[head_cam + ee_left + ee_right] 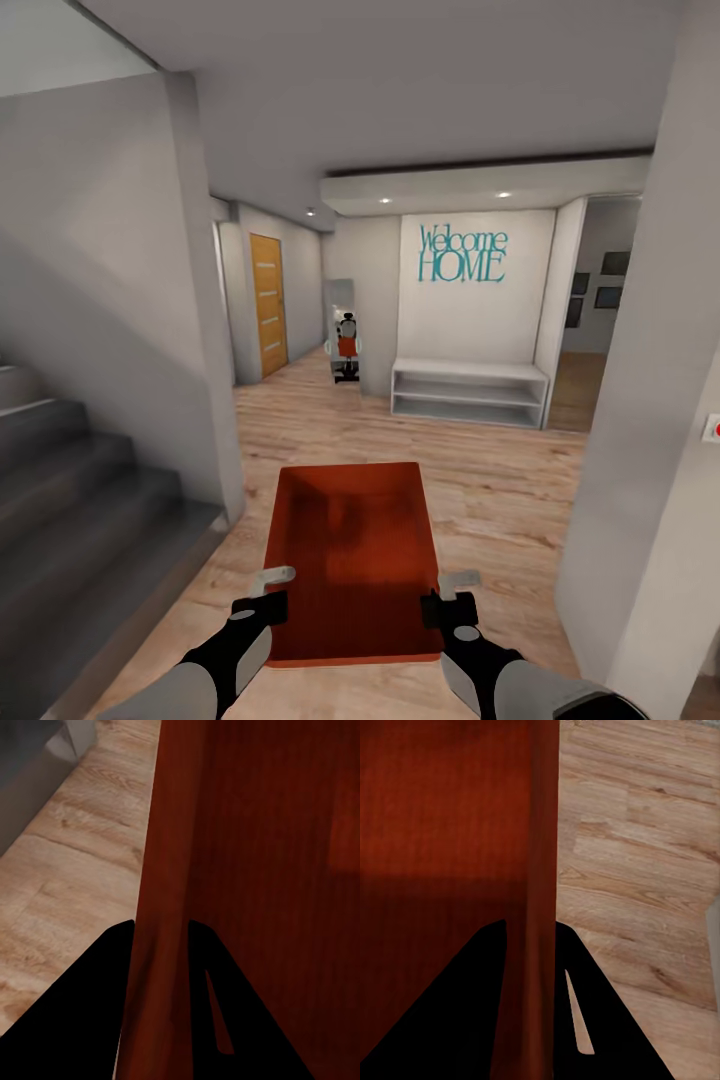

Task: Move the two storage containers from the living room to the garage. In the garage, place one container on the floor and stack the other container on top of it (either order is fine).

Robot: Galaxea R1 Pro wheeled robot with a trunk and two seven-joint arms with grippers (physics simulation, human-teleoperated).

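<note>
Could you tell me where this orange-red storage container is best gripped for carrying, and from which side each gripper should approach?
Grip the storage container by its two long side walls, near the end closest to the robot. The walls are thin, straight and upright, so a finger fits on each face. The left gripper straddles the left wall from above, and the right gripper does the same on the right wall. Opposite grips probably keep it level.

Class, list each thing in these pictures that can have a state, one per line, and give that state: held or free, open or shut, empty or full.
Storage container: held off the wood floor by both grippers, open-topped, empty.
Left gripper: jaws shut on the container's side wall.
Right gripper: jaws shut on the opposite side wall.
Orange door: shut.
White shelf bench: shelves bare.
</note>
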